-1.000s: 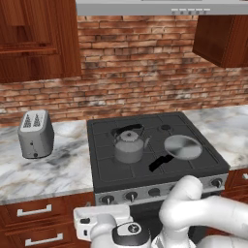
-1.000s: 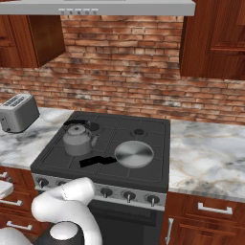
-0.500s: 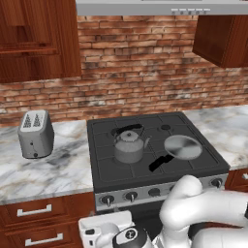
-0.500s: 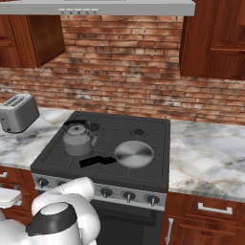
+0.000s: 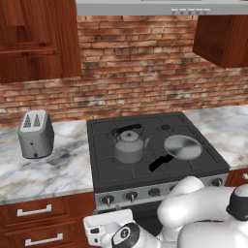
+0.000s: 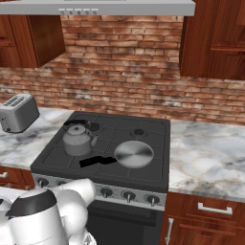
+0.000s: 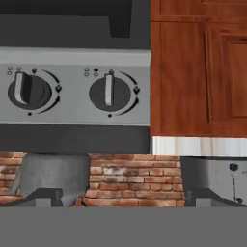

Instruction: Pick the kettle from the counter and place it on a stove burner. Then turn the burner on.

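Lowered since earlier: arm and tool (image 7: 123, 193), jaws spread, empty, facing stove knobs (image 7: 110, 90); kettle (image 5: 129, 145) on stove burner (image 5: 116, 158).

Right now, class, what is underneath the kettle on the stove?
The kettle sits on the stove's black grate bars, at the left side of the cooktop. Its body covers whatever lies directly beneath it, so the burner there cannot be seen.

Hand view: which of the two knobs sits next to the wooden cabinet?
The right knob, at the panel's end beside the cabinet; the other knob is further left.
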